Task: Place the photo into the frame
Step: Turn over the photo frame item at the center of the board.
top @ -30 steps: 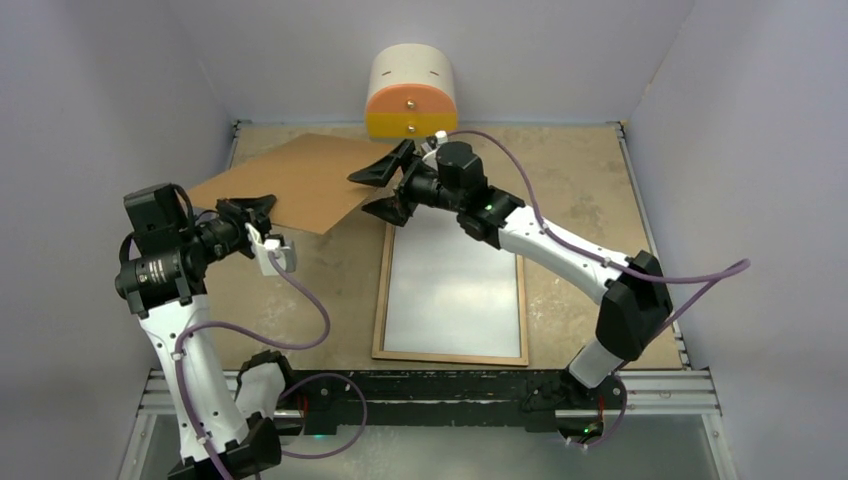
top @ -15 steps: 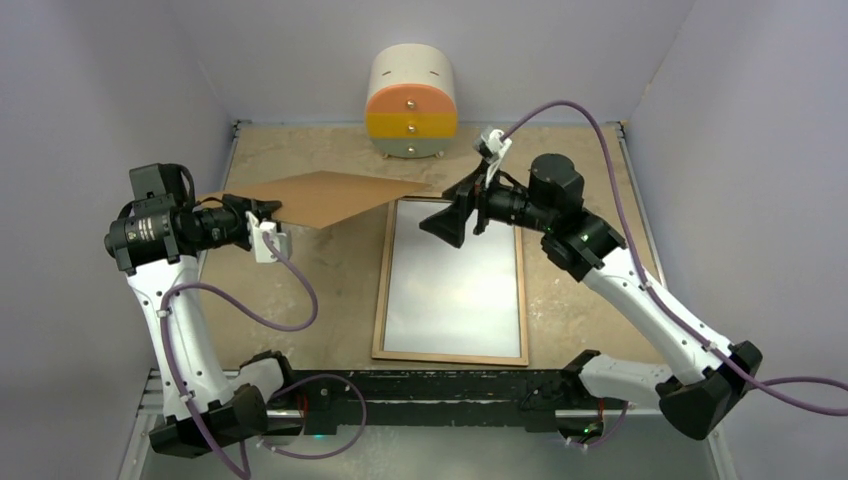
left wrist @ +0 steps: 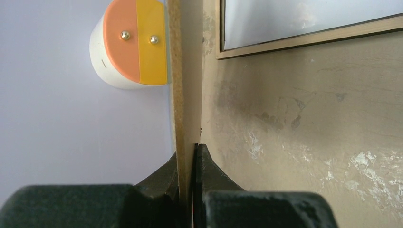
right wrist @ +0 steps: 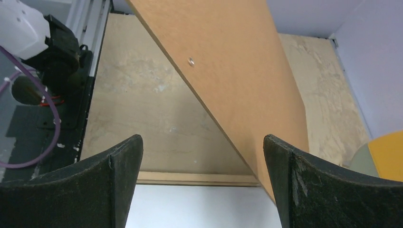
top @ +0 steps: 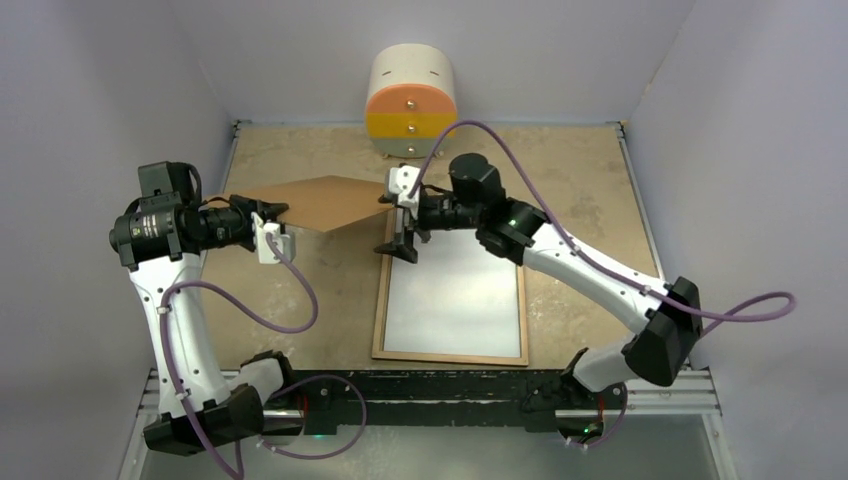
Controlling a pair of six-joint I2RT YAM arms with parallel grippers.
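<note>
Frame (top: 450, 357) lies flat on the worktop (top: 580, 200), long axis running near to far, photo (top: 455, 295) (white back up, I judge) inside, spread right pincer (top: 403, 232) over its far-left corner, left pincer (top: 272, 209) pinching the brown board (top: 320, 203) aloft.

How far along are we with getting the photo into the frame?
Done: a white sheet, likely the photo face down, fills the frame. In hand: the left end effector pinches the brown backing board, lifted off the table; the right end effector stands open near its corner. Left: laying the board over the frame.
</note>
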